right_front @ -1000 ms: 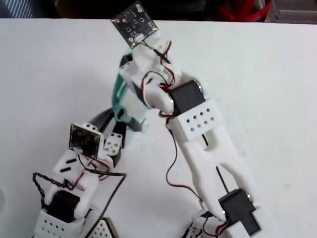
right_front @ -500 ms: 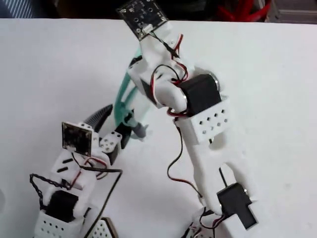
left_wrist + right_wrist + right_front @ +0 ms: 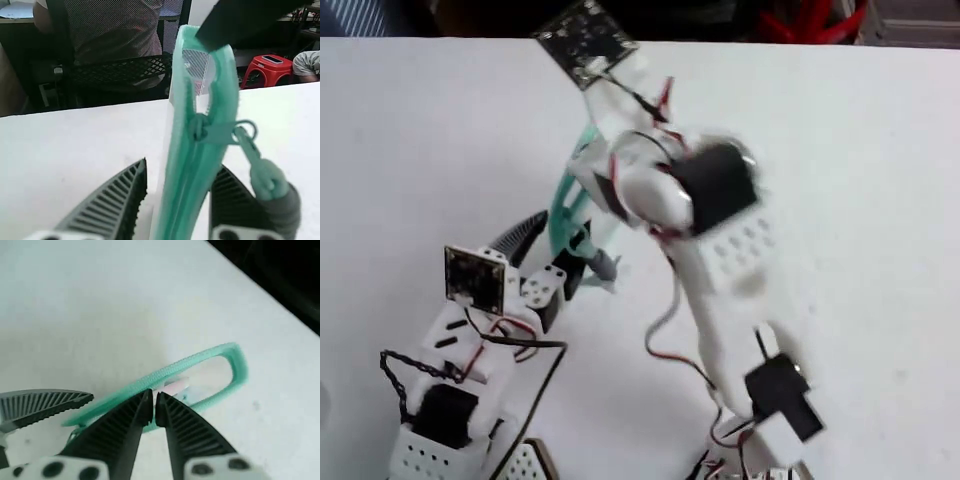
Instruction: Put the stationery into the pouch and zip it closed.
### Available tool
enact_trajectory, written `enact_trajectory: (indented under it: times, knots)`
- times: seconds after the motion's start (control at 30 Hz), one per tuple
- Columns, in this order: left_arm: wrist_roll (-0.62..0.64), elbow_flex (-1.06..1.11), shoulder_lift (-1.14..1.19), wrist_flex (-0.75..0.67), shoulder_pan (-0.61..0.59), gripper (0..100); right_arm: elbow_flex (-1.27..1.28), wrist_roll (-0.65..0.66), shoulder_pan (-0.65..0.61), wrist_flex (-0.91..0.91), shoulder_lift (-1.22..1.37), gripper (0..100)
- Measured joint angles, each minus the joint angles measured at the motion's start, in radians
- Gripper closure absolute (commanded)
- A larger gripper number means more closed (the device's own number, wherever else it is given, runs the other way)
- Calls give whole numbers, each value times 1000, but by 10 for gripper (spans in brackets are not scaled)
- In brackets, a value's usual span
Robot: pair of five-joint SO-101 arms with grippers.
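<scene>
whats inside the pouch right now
Through the clear side of the pouch, a pale pink item shows; the right pincer covers the rest.

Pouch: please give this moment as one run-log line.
pouch: upright, zip partly open | left tool: open, astride pouch | right tool: shut on pouch rim

A white tabletop (image 3: 420, 130) is shown, bare along its far and right edges. A mint-green pouch (image 3: 560, 205) with clear sides is seen standing on its narrow edge, left of the middle, well apart from every corner
</scene>
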Motion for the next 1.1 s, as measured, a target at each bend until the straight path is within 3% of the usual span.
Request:
enact_trajectory:
  times: [0.17,0.3,0.4,0.53,0.73,1.1]
  knots:
    - [0,0,0,0,0,805,75,150,-18,11,-124,781]
    - [0,0,0,0,0,805,285,341,-77,11,-244,793]
    - [0,0,0,0,0,805,443,391,-109,11,-356,815]
    - [0,0,0,0,0,805,595,394,-163,11,-488,797]
    - [0,0,0,0,0,805,736,250,-272,11,-568,765]
    - [0,0,0,0,0,806,855,193,-233,-144,-539,767]
